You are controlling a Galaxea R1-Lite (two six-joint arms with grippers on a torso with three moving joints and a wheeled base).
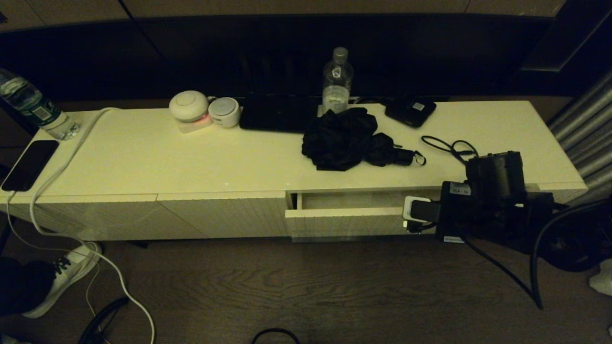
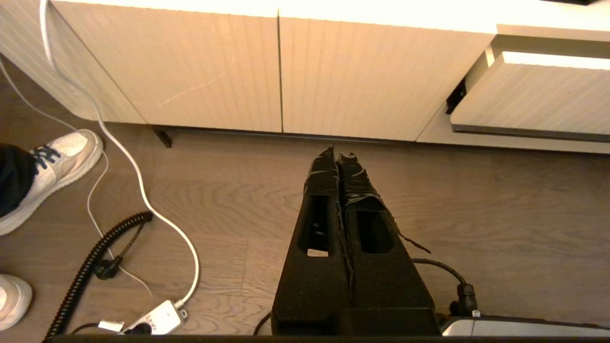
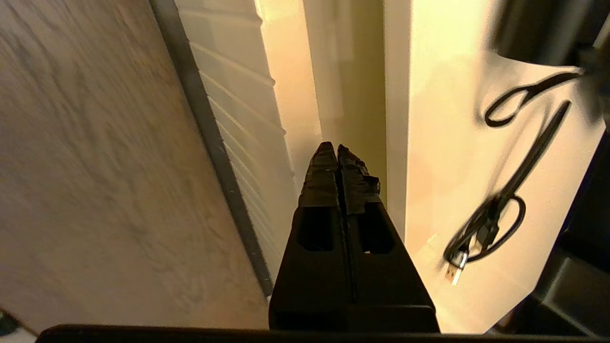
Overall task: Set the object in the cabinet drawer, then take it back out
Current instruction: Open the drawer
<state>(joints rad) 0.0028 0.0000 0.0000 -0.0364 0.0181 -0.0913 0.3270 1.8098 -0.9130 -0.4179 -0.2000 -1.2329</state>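
The cabinet drawer [image 1: 344, 220] is partly pulled out of a long, low white cabinet [image 1: 143, 162]. Its front is finely ribbed, with a dark strip along the lower edge, visible in both wrist views; its inside is plain and smooth. The right gripper [image 3: 337, 148] hangs over the drawer's open gap near its right end, its two black, tape-wrapped fingers pressed together and holding nothing. The left gripper [image 2: 338, 152] is parked low over the wood-grain floor [image 2: 476, 214] in front of the closed ribbed panels, fingers likewise pressed together.

On the cabinet top, the head view shows one crumpled black folding umbrella [image 1: 349, 138], two clear plastic bottles [image 1: 337, 81], two round white devices [image 1: 189, 106], one dark phone [image 1: 29, 165] and one looped black cable [image 1: 449, 147]. Only the right wrist view shows the cable's plug end. The head and left wrist views show a coiled black cord [image 2: 90, 267] on the floor.
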